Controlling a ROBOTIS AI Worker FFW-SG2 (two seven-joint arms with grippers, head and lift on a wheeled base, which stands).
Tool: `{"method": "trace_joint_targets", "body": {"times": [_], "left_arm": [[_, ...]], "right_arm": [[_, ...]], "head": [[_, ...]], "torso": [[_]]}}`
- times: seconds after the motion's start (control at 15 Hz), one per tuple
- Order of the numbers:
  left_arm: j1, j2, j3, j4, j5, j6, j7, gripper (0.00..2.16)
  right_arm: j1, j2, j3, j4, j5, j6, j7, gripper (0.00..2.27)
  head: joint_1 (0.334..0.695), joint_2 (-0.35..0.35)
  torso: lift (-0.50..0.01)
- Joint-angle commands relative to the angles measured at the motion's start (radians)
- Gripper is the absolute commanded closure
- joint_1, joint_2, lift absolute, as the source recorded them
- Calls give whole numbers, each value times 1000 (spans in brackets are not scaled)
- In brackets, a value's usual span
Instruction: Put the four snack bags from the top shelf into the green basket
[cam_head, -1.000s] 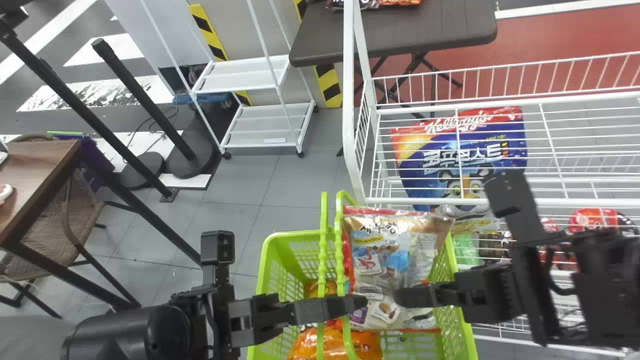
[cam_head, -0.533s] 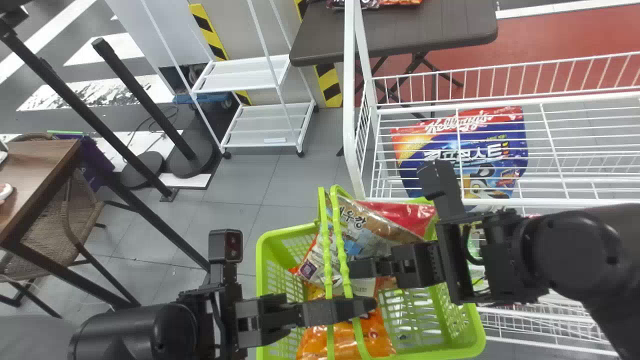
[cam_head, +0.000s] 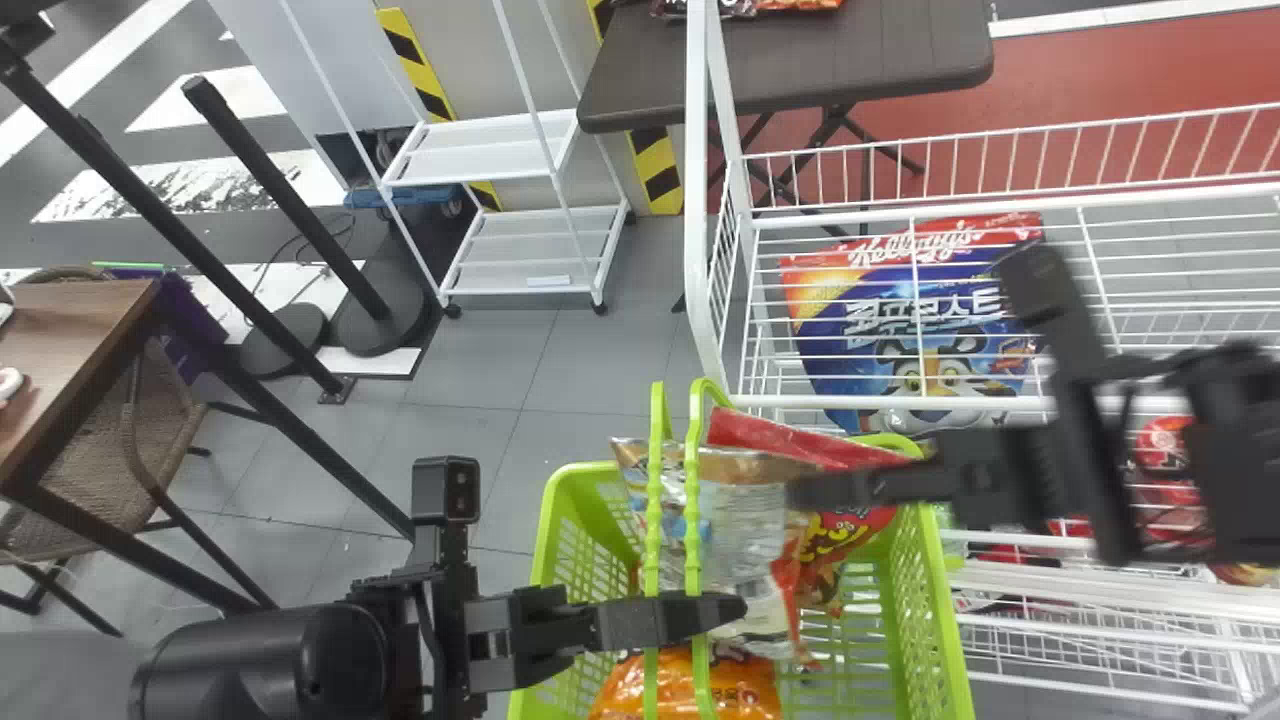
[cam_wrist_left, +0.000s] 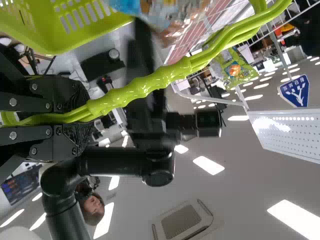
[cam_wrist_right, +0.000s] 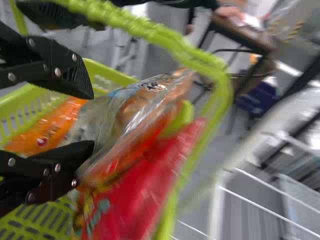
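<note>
In the head view my left gripper (cam_head: 738, 608) is shut on the two handles (cam_head: 653, 540) of the green basket (cam_head: 948, 612); the left wrist view has the left gripper (cam_wrist_left: 84, 117) clamped around the handles (cam_wrist_left: 145, 85). Over the basket's right half is my right gripper (cam_head: 800, 490), fingertips by a brown-and-silver snack bag (cam_head: 742, 505). The right gripper (cam_wrist_right: 94, 120) has its fingers apart, that bag (cam_wrist_right: 150, 95) just beyond them. A red snack bag (cam_head: 770, 434) leans beside it against the basket's far edge. An orange bag (cam_head: 742, 685) lies lower, near the handles.
The white wire rack (cam_head: 905, 403) stands right beside the basket, a blue cereal bag (cam_head: 900, 310) behind its wires and red packages (cam_head: 1165, 440) lower down. A wooden table (cam_head: 75, 330) is at the left, a white cart (cam_head: 530, 250) farther back.
My right gripper has drawn back to the right from near the handles. The brown-and-silver bag and the red bag have shifted and turned in the basket. My left gripper has hardly moved.
</note>
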Motion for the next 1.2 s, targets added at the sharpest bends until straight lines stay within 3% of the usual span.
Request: {"method": "trace_joint_targets", "body": {"times": [0.0,0.07,0.13,0.27,0.4,0.47,0.53,0.8,1.13], "left_arm": [[0,3,0,1,1,0,-10,2148],[2,4,3,1,1,0,-10,2148],[3,7,5,1,1,0,-10,2148],[0,7,6,4,2,0,-10,2148],[0,6,3,4,2,0,-10,2148],[3,6,3,3,2,0,-10,2148],[5,6,5,3,2,0,-10,2148],[8,6,6,4,2,-3,-10,2148],[9,6,12,9,2,-3,-10,2148]], "right_arm": [[27,-26,-195,-140,-5,10,3,66],[37,-43,-258,-169,20,10,2,66],[52,-59,-313,-184,77,10,2,66],[70,-83,-339,-177,248,10,-11,66],[70,-80,-324,-114,468,-54,-28,66],[67,-77,-321,-72,532,-161,-29,66],[53,-74,-323,-15,592,-290,-38,66],[-46,-77,-376,228,667,-726,-41,73],[-151,-80,-424,411,761,-928,-54,73]], "head": [[695,350],[695,350],[695,258],[695,147],[695,57],[695,-39],[695,-73],[695,-175],[695,-245]], "torso": [[0],[0],[0],[0],[0],[0],[0],[0],[0]]}}
